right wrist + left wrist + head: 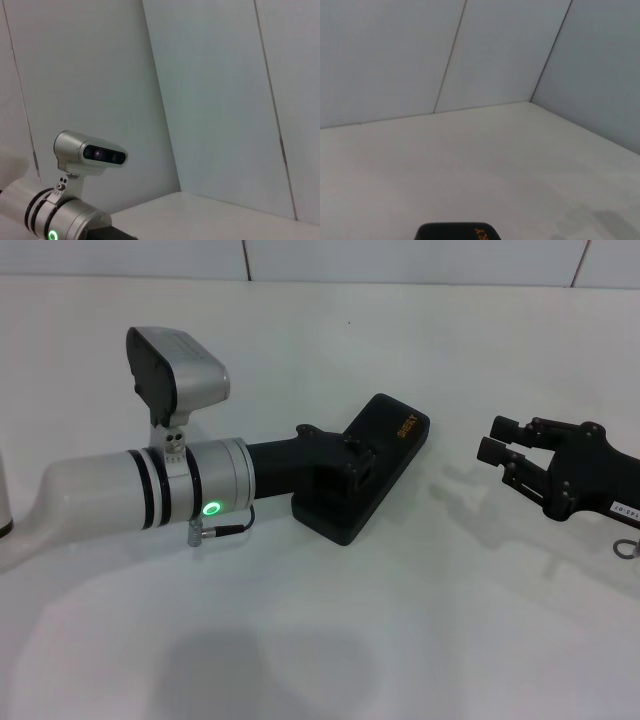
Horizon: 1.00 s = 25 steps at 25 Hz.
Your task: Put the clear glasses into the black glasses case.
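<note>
Nearest, lower left of the head view: the left arm [140,490], white w/ green light, reaches toward frame centre. Its left gripper [345,472] sits on the near end of the black glasses case [385,445], fingers almost shut over the top of the shell — not closed around the case, as far as black-on-black lets me read it.

Case lies mid-frame on the white table [320,640], slanting from lower left to upper right, lid down, orange-gold logo [404,426] facing up near the far end. Left wrist view shows only that far end at bottom centre [458,231], logo edge visible.

Right of frame, mid-height: right gripper [503,438] hovers apart from the case, fingers spread, nothing between them.

Clear glasses: not visible in any view. Could be inside the shut case; can't tell.

Handling, my read: case is a rigid hard shell, light, smooth sides, so likely slippery. Best grip is across the narrow width near the middle or the hinge-side end, away from the lid seam. Glasses should be very light, thin arms bendy and breakable, lens scratch-prone. Take them at the bridge/lens edge w/ light squeeze, not by the arms.

Far back: white wall panels [400,260].
</note>
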Tool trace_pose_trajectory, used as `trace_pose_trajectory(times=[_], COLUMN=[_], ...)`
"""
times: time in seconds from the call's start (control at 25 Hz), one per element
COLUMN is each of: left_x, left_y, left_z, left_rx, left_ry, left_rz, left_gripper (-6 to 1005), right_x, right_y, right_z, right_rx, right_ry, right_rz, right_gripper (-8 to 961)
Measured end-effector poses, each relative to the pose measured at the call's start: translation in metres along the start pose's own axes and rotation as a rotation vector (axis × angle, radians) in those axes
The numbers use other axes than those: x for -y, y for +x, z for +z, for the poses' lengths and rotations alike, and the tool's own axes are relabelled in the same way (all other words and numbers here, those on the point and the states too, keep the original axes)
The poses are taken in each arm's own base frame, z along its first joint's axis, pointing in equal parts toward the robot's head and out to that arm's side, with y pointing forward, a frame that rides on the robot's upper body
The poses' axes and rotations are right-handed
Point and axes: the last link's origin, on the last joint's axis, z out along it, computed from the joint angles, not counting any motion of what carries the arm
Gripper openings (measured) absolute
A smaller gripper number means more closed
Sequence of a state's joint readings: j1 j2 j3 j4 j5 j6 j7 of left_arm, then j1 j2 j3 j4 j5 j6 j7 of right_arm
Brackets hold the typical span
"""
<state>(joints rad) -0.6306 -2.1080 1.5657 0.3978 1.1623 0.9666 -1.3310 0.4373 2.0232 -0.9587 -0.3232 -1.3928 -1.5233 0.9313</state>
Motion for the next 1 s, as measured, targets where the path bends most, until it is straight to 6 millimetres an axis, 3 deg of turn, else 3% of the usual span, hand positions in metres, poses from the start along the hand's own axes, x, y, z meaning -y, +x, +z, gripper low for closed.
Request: trace_pose_trajectory(times=[0.2, 0.32, 0.48, 0.64, 0.84, 1.0], left_x=[-0.008, -0.03, -0.048, -0.056, -0.048, -0.035], left_y=[0.009, 0.033, 0.053, 0.048, 0.023, 0.002], left_z=[-0.001, -0.017, -0.044, -0.059, -0.075, -0.091], left_rx=[-0.034, -0.156, -0.278, -0.271, -0.251, -0.244], left_ry=[-0.056, -0.185, -0.199, -0.207, -0.162, -0.091], left_rz=[0.022, 0.167, 0.322, 0.375, 0.292, 0.204], left_gripper=[126, 128, 131, 133, 136, 322], right_x=[0.0, -0.001, -0.001, 0.0, 0.0, 0.002], right_y=[0.001, 0.001, 0.0, 0.0, -0.01, -0.023], right_z=[-0.001, -0.003, -0.003, -0.007, -0.007, -0.005], right_rx=[0.0, 0.002, 0.005, 0.003, 0.011, 0.019], right_ry=[0.003, 0.003, -0.002, 0.003, -0.036, -0.072], right_rz=[0.0, 0.001, -0.002, -0.007, -0.053, -0.087], right_gripper=[335, 336, 337, 339, 341, 342])
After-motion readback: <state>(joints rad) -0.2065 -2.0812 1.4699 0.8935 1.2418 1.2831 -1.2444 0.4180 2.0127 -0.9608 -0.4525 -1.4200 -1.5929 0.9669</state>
